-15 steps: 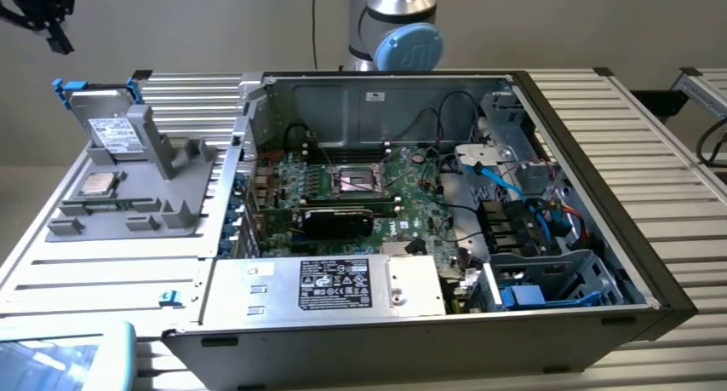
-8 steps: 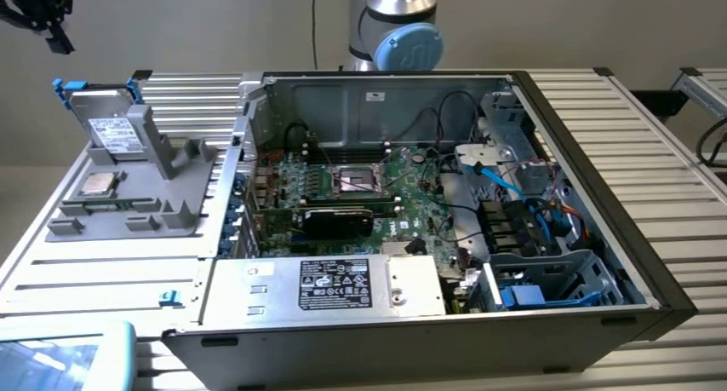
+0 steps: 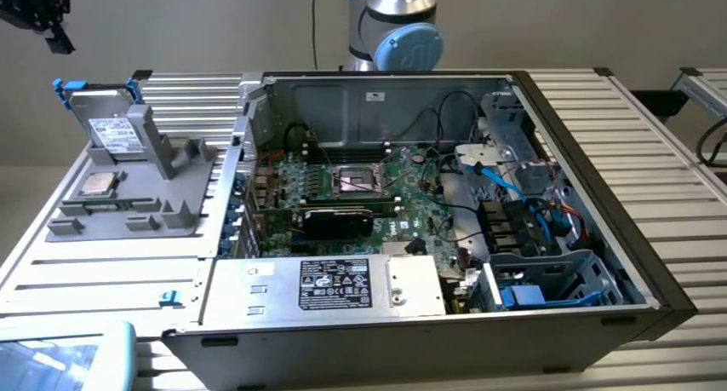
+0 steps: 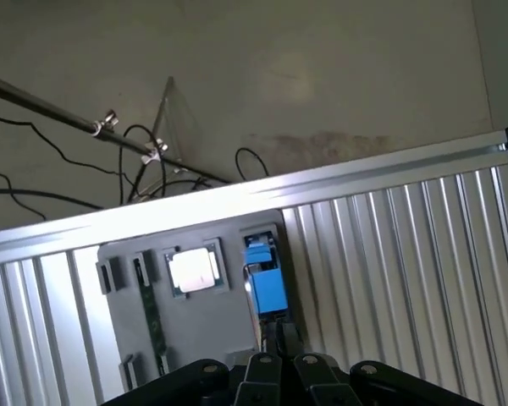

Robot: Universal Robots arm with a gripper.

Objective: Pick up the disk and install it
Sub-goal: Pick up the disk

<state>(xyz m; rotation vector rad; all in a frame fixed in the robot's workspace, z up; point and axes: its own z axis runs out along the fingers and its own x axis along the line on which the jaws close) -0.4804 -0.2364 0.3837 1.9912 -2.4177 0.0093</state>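
Note:
The disk (image 3: 115, 125), a silver-grey drive with a white label in a blue frame, stands upright in a slot of the grey holder (image 3: 170, 205) at the exterior view's left. My gripper (image 3: 57, 40) hangs high above it near the upper left corner, shut and empty. In the wrist view the gripper (image 4: 279, 337) has its fingers pressed together, and the disk (image 4: 267, 286) shows edge-on as a blue block far below, just ahead of the fingertips.
The open computer case (image 3: 591, 182) lies beside the holder, with motherboard (image 3: 352, 186), cables, a silver box with a black label (image 3: 335, 284) and a blue-lined bay (image 3: 546, 284). A small square chip (image 3: 97, 185) sits on the holder. The arm's base (image 3: 392, 33) stands behind the case.

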